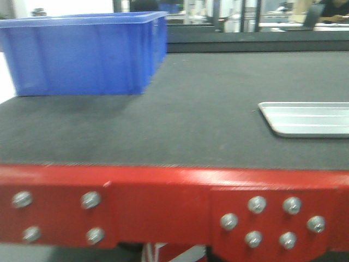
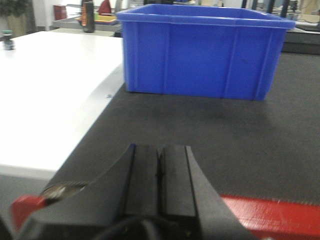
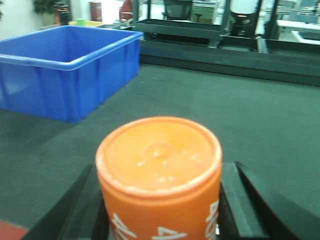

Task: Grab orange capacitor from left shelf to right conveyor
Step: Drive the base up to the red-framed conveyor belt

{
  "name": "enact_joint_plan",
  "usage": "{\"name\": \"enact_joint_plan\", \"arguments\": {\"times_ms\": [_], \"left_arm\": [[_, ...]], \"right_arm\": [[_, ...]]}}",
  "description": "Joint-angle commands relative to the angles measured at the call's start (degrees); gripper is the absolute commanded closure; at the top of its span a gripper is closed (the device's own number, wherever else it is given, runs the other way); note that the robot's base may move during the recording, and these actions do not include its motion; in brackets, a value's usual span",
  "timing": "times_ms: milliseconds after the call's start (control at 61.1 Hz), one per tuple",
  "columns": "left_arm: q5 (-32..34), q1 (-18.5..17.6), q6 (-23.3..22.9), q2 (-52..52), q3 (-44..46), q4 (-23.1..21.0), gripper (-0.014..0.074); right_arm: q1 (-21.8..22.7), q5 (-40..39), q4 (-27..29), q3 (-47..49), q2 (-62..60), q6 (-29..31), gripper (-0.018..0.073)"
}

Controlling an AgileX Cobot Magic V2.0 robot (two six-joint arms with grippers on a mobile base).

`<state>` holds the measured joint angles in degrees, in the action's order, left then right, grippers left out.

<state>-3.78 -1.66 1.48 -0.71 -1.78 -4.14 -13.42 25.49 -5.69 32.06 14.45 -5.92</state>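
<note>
The right gripper (image 3: pixel 160 220) is clamped on the capacitor (image 3: pixel 159 155). A black finger (image 3: pixel 75 215) shows on each side of the orange can. The can stands upright, its flat top toward the wrist camera and white print on its side. It is over the conveyor (image 3: pixel 240 115), near the red edge, a sliver of which shows at lower left. Whether its base touches the belt cannot be told.

The left gripper (image 2: pixel 159 165) is closed on nothing, its 2 pads pressed together with only a thin seam between them. It sits above the near side of the conveyor, and the red edge shows below it. A white table (image 2: pixel 50 85) meets the belt on the left.

In the front view the red edge (image 1: pixel 163 199) runs across the bottom. It carries 10 silver bolts (image 1: pixel 256 204), 4 on the left and 6 on the right. Past it lies the dark grey belt. A silver tray (image 1: pixel 308 117) lies flat on the belt at the right, cut off by the picture's side. Farther back on the left a blue bin (image 1: pixel 82 54) stands on the belt, well apart from the tray. Behind the conveyor are dark frames and benches, too blurred to make out.
</note>
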Motion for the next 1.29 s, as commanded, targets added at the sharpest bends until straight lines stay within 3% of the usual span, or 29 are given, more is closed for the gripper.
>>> {"name": "enact_joint_plan", "arguments": {"times_ms": [0, 1278], "left_arm": [[5.17, -0.35, -0.08, -0.58, 0.24, -0.1, 0.0723], [5.17, -0.35, -0.08, -0.58, 0.24, -0.1, 0.0723]], "right_arm": [[0.08, -5.13, -0.8, 1.53, 0.61, 0.34, 0.0491], [0.08, -5.27, -0.8, 1.44, 0.61, 0.34, 0.0491]]}}
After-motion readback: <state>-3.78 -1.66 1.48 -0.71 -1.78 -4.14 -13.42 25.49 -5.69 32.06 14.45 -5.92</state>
